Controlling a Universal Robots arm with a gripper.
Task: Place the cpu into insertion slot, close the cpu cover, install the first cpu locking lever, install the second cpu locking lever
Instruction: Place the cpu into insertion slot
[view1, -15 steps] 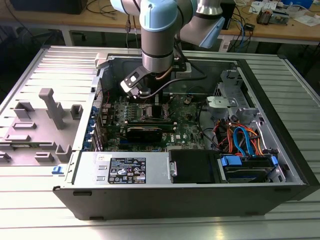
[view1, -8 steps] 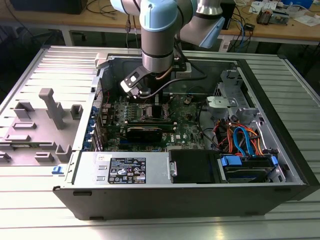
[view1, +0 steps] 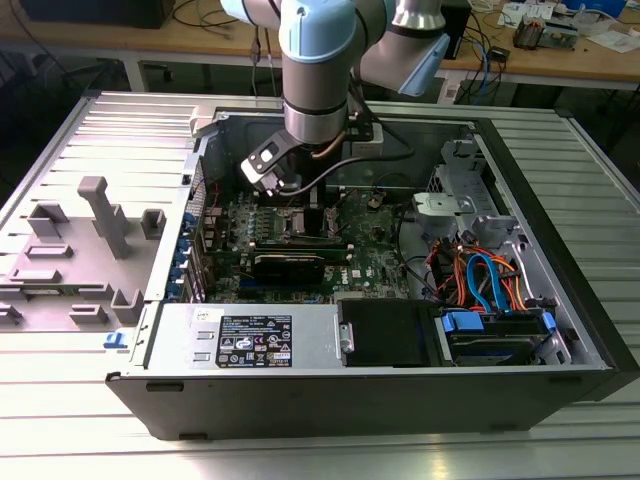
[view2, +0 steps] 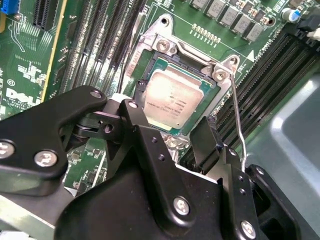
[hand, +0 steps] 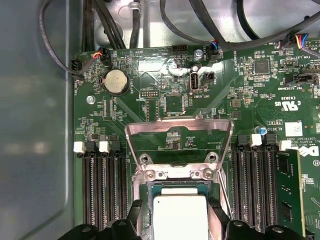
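The dull silver cpu lies flat in the insertion slot, hand part open, gripping nothing

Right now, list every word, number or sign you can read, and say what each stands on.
Black label on the grey metal box, exterior view: print too small to read.
White lettering on the green board, both wrist views: DELL in the second, most of the rest too small to quote.
Marks on the cpu top, second wrist view: faint, unreadable.

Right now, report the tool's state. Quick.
The tool: part open, gripping nothing. It sits right over the cpu, which lies in the insertion slot.
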